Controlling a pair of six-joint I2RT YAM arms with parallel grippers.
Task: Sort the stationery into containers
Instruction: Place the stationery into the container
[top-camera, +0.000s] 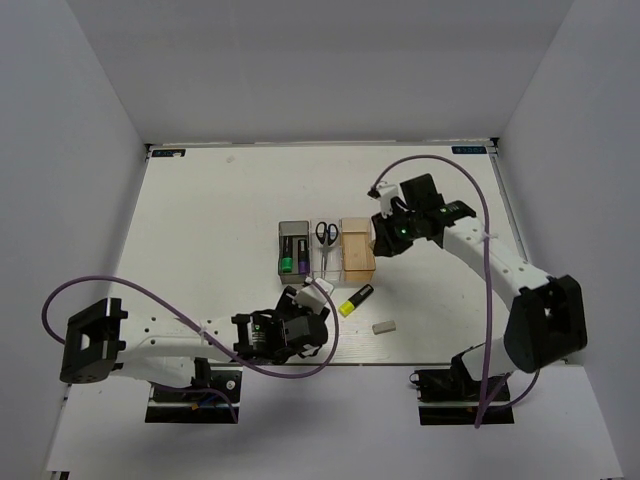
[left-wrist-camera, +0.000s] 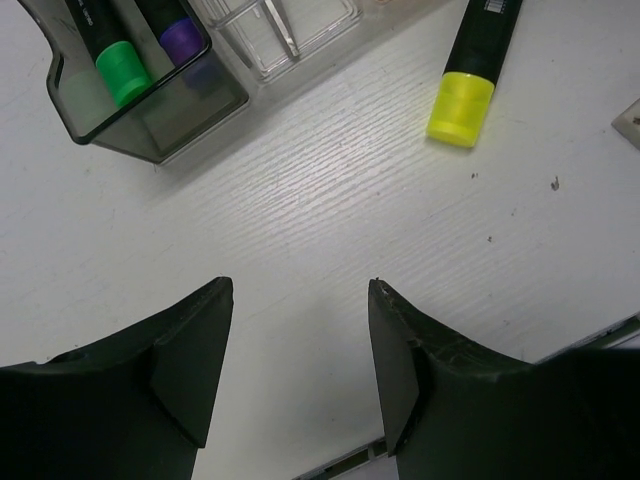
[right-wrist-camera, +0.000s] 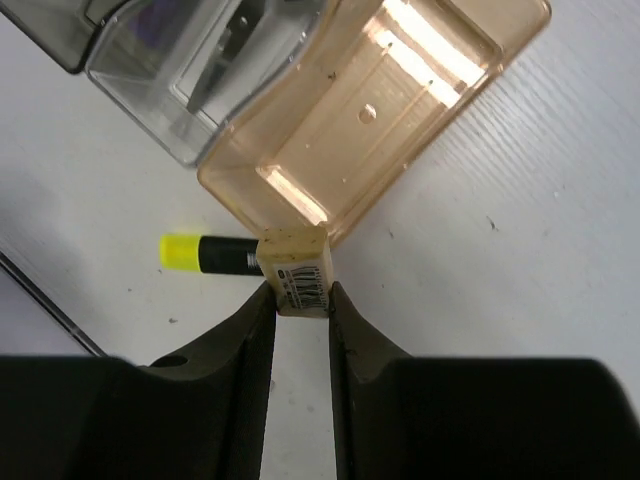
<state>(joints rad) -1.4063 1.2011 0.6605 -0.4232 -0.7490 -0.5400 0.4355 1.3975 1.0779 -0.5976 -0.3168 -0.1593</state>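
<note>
My right gripper is shut on a beige eraser with a barcode label, held just off one corner of the translucent orange bin, which holds nothing. In the top view that gripper is at the orange bin's right side. A yellow-ended highlighter and a grey eraser lie on the table in front of the bins. My left gripper hangs open over bare table, short of the yellow highlighter. The dark grey bin holds a green highlighter and a purple one.
The clear bin between the other two holds black-handled scissors. The table's near edge runs just behind my left gripper. White walls enclose the table on the left, the right and at the back.
</note>
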